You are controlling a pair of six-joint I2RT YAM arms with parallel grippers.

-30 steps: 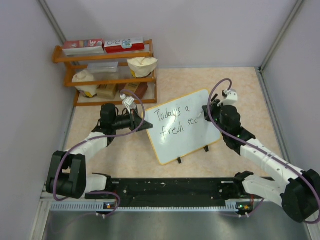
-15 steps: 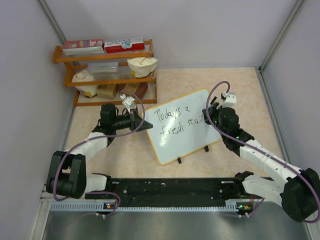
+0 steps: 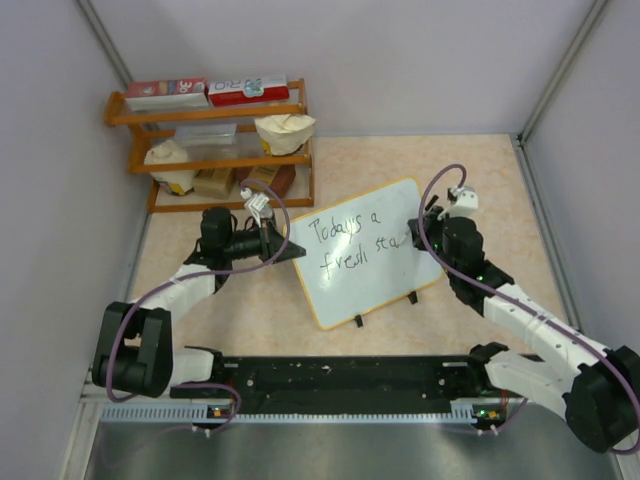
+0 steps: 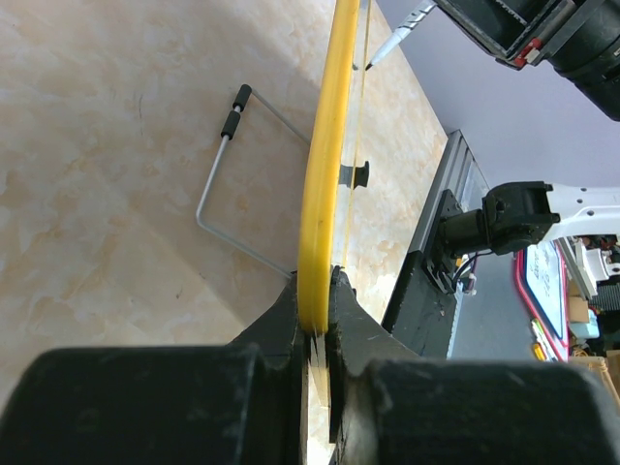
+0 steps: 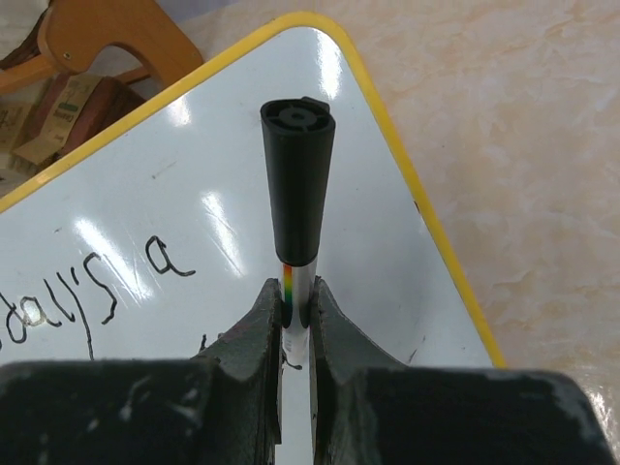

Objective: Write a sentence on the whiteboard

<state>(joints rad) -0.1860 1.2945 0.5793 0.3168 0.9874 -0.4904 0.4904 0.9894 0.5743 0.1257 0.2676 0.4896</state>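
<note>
The whiteboard (image 3: pixel 375 290) was seen propped on its wire stand (image 4: pixel 225 179) near the middle of the table (image 3: pixel 480 165). It was tilted back and turned at an angle, so that its written face was presented to the arms. The sentence (image 3: pixel 345 242) was set out in two black lines across the board's upper half: "Today's a" could be read above and "fresh sta" below. The last word was therefore judged unfinished, though its end was partly hidden by the right arm. The board's left edge was pinched between the clenched jaws of the left gripper (image 3: pixel 296 252), by which the yellow frame was steadied. At the right end of the lower line a marker (image 5: pixel 296 184) was clamped by its barrel in the right gripper (image 5: pixel 295 298). Its dark back end was pointed at the wrist camera and its tip was brought to the white surface or just off it; contact could not be settled. A wooden shelf (image 3: pixel 215 150) stocked with packets was seen well apart at the back left. The writing step was judged to be in hand and near its end. For the next move, the remaining letters would have to be drawn rightwards with light, even pressure, within the bare strip before the right-hand frame, while the board was braced from the left.
</note>
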